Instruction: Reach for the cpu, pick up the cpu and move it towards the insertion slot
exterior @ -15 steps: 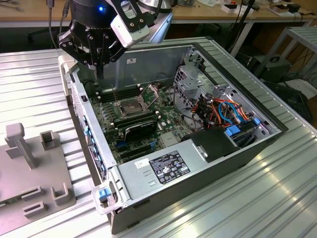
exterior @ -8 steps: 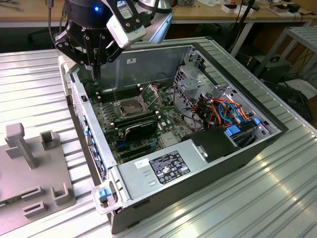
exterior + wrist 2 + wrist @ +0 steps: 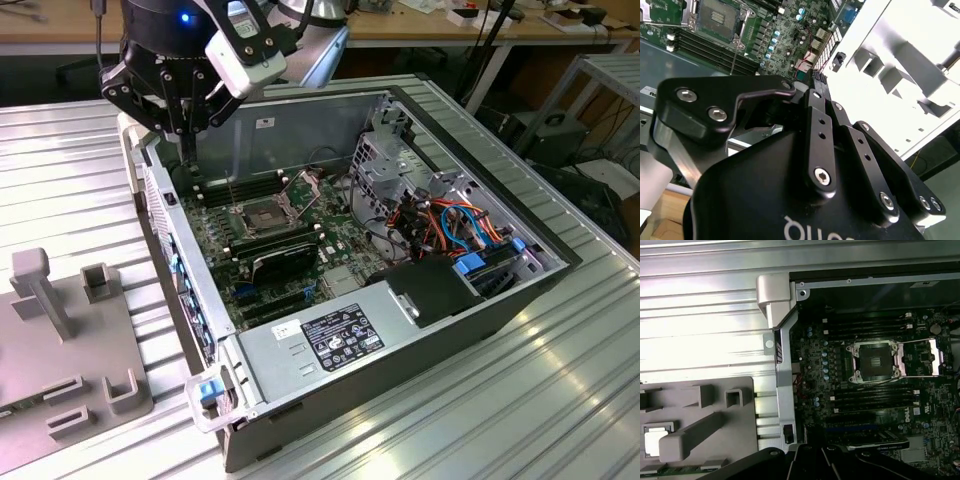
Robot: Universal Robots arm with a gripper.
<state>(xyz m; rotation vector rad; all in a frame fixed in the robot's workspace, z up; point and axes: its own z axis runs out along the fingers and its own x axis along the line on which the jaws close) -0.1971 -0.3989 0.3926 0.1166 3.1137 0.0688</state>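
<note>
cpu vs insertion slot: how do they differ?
The cpu is a plain pale square; the insertion slot has a silvery frame around a dark centre. The cpu lies in the grey fixture outside the case; the insertion slot sits on the motherboard inside it. Both are square and lie flat.

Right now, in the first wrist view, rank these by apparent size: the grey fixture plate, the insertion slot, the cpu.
1. grey fixture plate
2. insertion slot
3. cpu, smallest, though a grey post partly hides it
</note>
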